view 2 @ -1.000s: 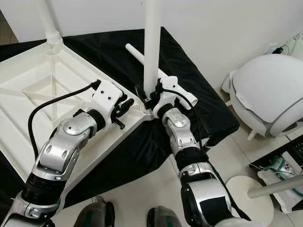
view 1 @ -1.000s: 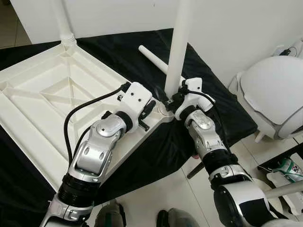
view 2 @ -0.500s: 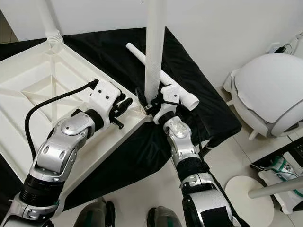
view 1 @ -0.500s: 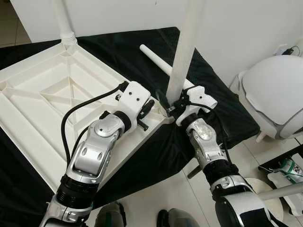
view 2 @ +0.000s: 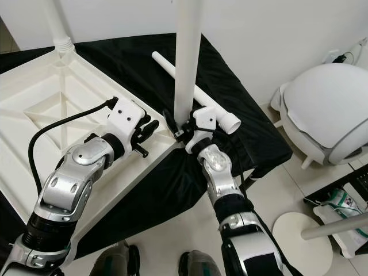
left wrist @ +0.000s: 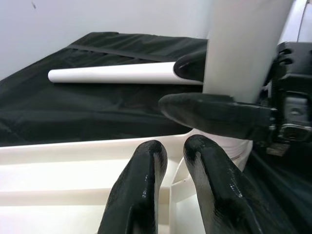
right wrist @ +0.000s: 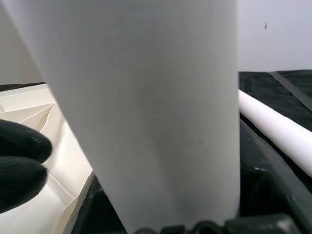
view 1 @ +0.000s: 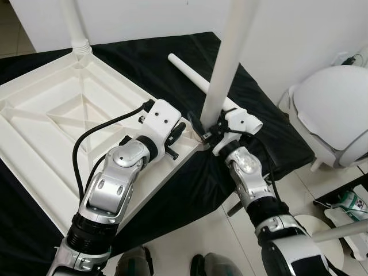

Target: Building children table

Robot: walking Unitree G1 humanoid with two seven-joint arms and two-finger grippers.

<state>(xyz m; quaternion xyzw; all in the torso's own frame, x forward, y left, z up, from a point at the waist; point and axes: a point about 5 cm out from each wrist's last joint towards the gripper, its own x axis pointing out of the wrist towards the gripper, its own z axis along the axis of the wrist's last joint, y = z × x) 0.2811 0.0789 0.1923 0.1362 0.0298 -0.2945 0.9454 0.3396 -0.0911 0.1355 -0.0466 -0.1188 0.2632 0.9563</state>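
At the right corner of the upturned white table (view 1: 52,115), I am holding the upright leg (view 1: 227,63) in the right gripper (view 1: 208,130), fingers clamped around its base at the corner socket. The left gripper (view 1: 177,133), fingers nearly together and holding nothing, is hovering over the rim at 9 o'clock of that leg. Judging it light, stiff, smooth plastic: grip low. A spare leg (view 1: 198,81) is lying on the black cloth (view 1: 144,57) at 12 o'clock; a domed white object (view 1: 333,109) is standing at 3 o'clock.
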